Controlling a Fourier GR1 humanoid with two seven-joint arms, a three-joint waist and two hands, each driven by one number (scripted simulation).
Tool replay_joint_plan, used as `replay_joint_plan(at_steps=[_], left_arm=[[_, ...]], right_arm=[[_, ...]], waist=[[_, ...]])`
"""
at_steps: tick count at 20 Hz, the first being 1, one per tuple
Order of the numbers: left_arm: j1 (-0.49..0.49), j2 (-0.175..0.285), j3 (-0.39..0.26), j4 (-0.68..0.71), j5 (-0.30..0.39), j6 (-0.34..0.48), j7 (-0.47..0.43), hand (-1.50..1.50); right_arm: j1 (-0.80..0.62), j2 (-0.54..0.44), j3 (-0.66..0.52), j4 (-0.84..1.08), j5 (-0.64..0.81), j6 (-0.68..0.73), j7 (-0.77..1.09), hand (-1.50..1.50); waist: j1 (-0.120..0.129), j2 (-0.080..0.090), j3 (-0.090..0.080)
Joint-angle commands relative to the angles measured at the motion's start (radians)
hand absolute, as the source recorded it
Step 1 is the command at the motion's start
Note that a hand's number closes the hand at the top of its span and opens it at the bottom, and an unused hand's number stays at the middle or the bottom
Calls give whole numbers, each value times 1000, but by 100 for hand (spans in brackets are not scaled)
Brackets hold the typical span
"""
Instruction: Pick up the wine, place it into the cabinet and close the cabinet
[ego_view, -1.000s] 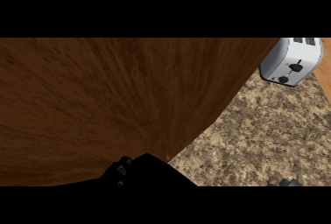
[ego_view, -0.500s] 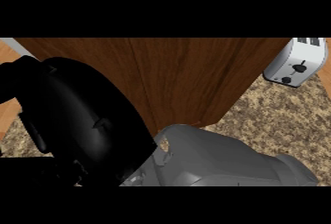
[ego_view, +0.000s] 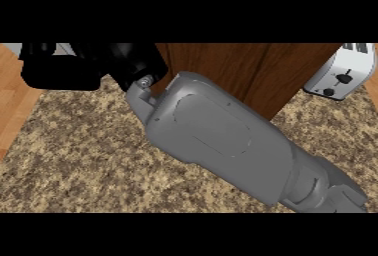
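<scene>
By wooden cabinet (ego_view: 236, 70), black robot hand (ego_view: 88, 65).

Speckled counter (ego_view: 74, 150); toaster (ego_view: 341, 70) upper right; light wood (ego_view: 13, 100) left.

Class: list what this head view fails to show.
Wine: nowhere in the head view.
Cabinet door: cut by the top edge, partly behind the forearm; shut or ajar unclear.
Right hand: cut by the top edge; contents unclear.
Left hand: out of view.
Toaster: cut by the top edge.
</scene>
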Motion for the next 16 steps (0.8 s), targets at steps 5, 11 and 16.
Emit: replay_joint_plan(at_steps=[5, 11, 16], left_arm=[[-22, 12, 65, 20, 40, -14, 34, 150], [-44, 3, 56, 3, 51, 27, 46, 150], [-41, 9, 75, -3, 61, 22, 50, 150]], right_arm=[[7, -41, -68, 275, 1, 67, -178, 150], [67, -93, -62, 302, 8, 93, -256, 150], [111, -142, -47, 326, 33, 118, -301, 150]], waist=[[-12, 12, 2], [-21, 23, 2], [-20, 27, 2]])
